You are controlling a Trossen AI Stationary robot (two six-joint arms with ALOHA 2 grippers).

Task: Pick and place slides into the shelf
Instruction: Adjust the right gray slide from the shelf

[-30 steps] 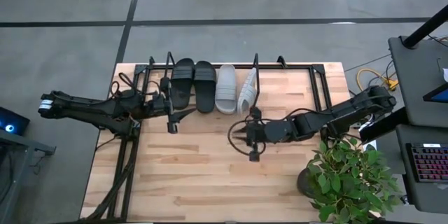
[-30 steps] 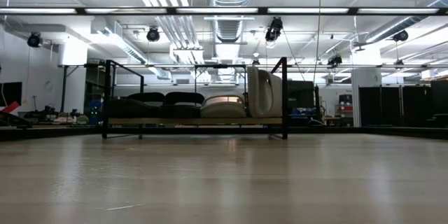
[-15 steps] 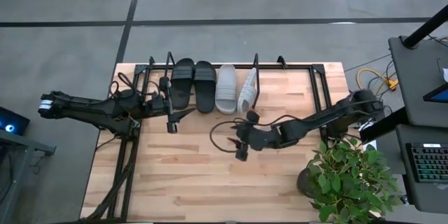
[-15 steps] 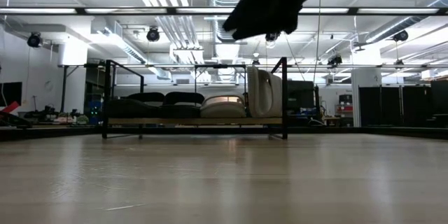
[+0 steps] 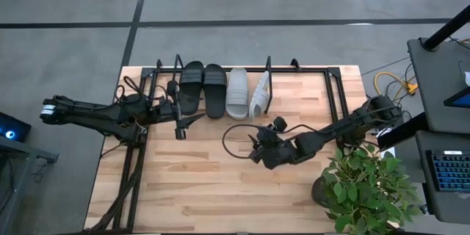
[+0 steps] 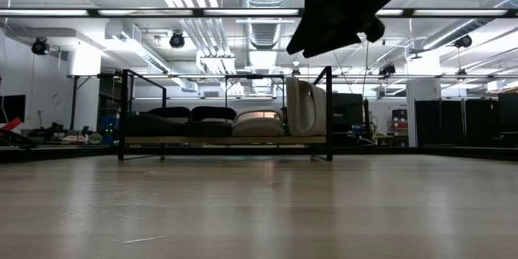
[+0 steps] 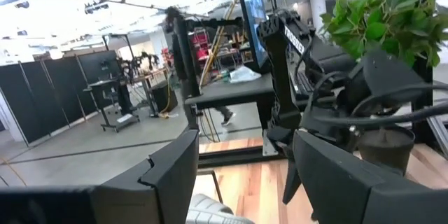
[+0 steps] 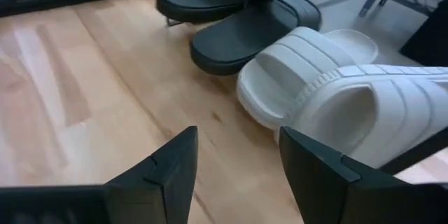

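All four slides sit in the shelf (image 5: 268,70) at the far edge of the counter (image 5: 205,183): two black slides (image 5: 204,88) lie flat, one grey slide (image 5: 237,92) lies flat beside them, and the other grey slide (image 5: 259,95) stands on its edge. The right tool (image 5: 255,147) hovers near the shelf, fingers spread and empty. The left tool (image 5: 192,120) waits by the shelf's left end, also spread.

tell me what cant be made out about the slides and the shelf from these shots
- High view: whether the tilted grey slide leans on the shelf's upright; too small.
- Low view: the black slides merge into dark shapes; backlit.
- Right wrist view: the shelf frame is cut off; the right gripper fingers cover the near table.
- Left wrist view: the left gripper fingers hide all but a grey sliver.
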